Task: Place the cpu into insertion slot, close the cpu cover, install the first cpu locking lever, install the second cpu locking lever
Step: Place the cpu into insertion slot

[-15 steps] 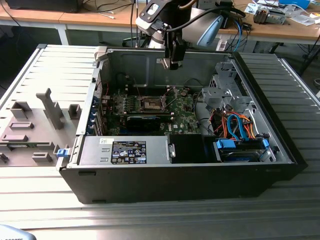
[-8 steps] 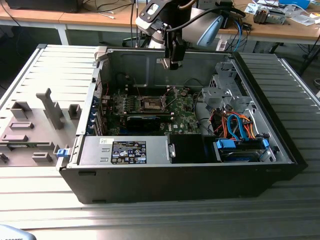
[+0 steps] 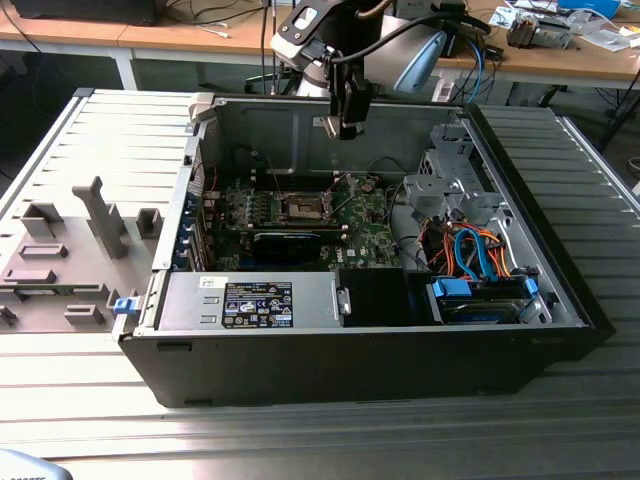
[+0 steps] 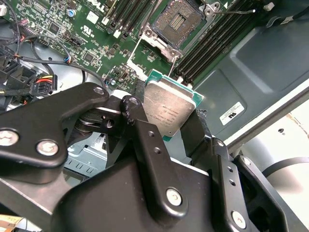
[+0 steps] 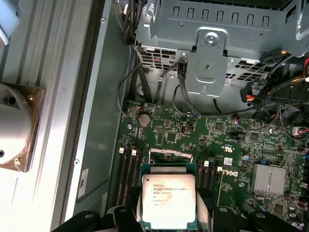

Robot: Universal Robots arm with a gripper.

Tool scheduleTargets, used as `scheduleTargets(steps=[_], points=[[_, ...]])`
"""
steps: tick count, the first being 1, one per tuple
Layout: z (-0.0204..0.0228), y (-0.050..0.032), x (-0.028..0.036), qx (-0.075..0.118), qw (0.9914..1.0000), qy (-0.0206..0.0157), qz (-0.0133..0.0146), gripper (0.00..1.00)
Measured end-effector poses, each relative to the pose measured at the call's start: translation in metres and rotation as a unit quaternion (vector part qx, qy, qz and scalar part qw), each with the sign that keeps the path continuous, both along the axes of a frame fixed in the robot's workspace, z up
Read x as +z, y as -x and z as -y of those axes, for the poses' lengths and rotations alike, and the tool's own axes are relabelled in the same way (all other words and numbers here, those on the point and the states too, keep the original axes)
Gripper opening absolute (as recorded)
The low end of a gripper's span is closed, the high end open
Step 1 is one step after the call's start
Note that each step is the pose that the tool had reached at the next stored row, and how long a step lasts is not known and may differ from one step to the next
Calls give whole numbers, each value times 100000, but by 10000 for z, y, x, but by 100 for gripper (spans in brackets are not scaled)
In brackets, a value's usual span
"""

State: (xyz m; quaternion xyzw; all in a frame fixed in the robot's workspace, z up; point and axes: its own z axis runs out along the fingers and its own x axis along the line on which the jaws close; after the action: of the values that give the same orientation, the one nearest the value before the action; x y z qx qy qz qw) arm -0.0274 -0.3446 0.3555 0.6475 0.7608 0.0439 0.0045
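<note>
Gripper point(image 4: 169, 123): pinched on the cpu point(image 4: 169, 108), with one black finger point(image 4: 140, 121) on each of two opposite edges.
Cpu: held clear of the board with its silvery top facing the wrist cameras. The green edge shows in both wrist views point(image 5: 168, 200).
Gripper's place: in the exterior view the gripper point(image 3: 345, 125) hangs above the open computer case point(image 3: 560, 300), at about 1 o'clock from the insertion slot point(image 3: 300, 207) and well apart from it.
Insertion slot: the dark centre is bare and unoccupied in the second wrist view point(image 4: 181, 21), with memory slots point(image 4: 212, 43) running beside it.
Around it: in the exterior view the black graphics card point(image 3: 285, 240) is just at 6 o'clock of the slot. The power supply point(image 3: 250, 300) is farther out at 6 o'clock and the drive bay cables point(image 3: 480, 255) at 4 o'clock.
Step in hand: the first one, carrying the cpu to the slot. Nothing is seated yet.
What placing calls for: I judge the chip must be level, square to the metal rim and correctly turned, then lowered straight without scraping the contacts.
</note>
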Motion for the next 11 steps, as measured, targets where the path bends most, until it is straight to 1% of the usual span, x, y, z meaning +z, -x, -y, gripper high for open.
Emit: scheduleTargets(steps=[11], points=[[0, 0, 0, -521, 99999, -3, 1, 55]])
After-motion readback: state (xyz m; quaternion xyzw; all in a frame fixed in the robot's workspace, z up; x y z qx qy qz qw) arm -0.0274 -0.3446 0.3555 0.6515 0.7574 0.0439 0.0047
